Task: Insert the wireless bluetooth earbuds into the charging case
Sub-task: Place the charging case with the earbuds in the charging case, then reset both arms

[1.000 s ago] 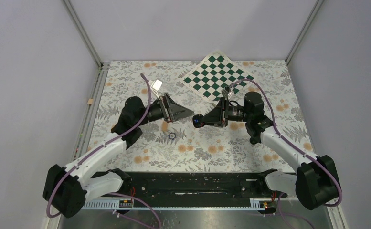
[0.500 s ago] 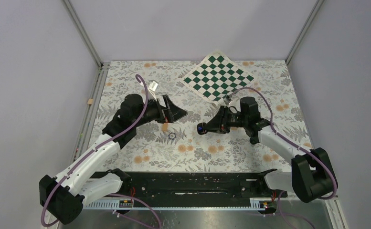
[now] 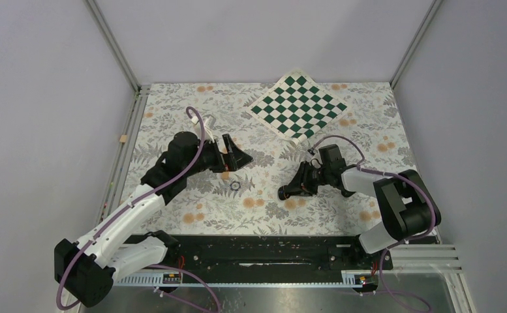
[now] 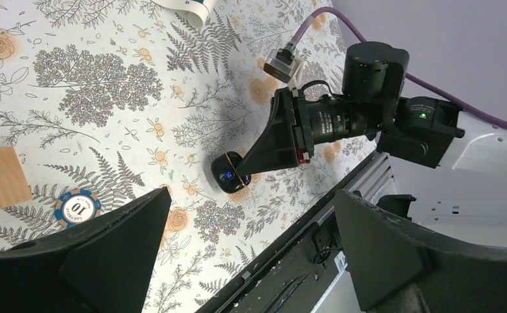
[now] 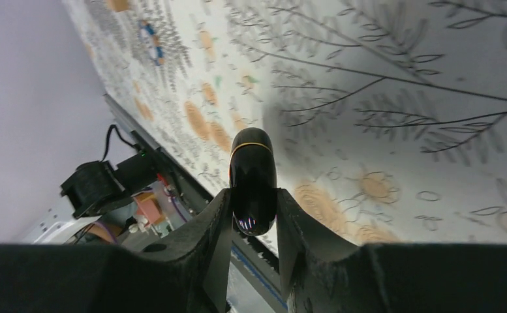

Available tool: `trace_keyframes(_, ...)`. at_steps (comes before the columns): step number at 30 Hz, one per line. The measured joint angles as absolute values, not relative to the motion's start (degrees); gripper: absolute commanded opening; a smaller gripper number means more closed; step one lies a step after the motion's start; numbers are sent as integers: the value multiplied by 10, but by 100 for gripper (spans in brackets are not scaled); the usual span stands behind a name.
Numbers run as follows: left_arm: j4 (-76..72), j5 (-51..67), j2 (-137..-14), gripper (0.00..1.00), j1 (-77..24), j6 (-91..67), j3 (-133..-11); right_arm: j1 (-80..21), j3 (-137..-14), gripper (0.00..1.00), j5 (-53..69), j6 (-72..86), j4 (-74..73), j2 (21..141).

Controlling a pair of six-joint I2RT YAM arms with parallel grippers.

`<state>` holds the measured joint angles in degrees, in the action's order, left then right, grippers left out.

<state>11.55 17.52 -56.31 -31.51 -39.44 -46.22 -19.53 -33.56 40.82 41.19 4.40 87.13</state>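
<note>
Right gripper (image 5: 254, 203) is clenched on the case (image 5: 252, 171), pinching its rounded black body between both fingers. The case sticks out past the fingertips and hangs low over the floral tabletop (image 3: 368, 130), close to its own shadow. I can't tell whether it is touching. From the left wrist view a small blue light shows on its front, and the thin seam line suggests the lid is down.

Left gripper (image 3: 239, 155) stands released and empty, jaws spread wide. It hovers well apart from the case, near a poker chip (image 4: 77, 207) and a tan strip (image 4: 2, 176).

I see no buds anywhere, and whether they sit inside the case I can't tell.

This looks like setting the case down. To do it well, lower it slowly until the flat underside rests on the cloth, because a pebble shape like this will likely roll. Keep the seam facing where the free arm can reach it, and let go only once it sits steady.
</note>
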Motion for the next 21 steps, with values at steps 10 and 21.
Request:
trace_keyframes(10, 127, 169, -563, 99, -315, -394, -444, -190, -338, 72, 375, 379, 26, 888)
trace_keyframes(21, 202, 113, -573, 99, -315, -363, -464, -187, -422, 100, 215, 309, -206, 735)
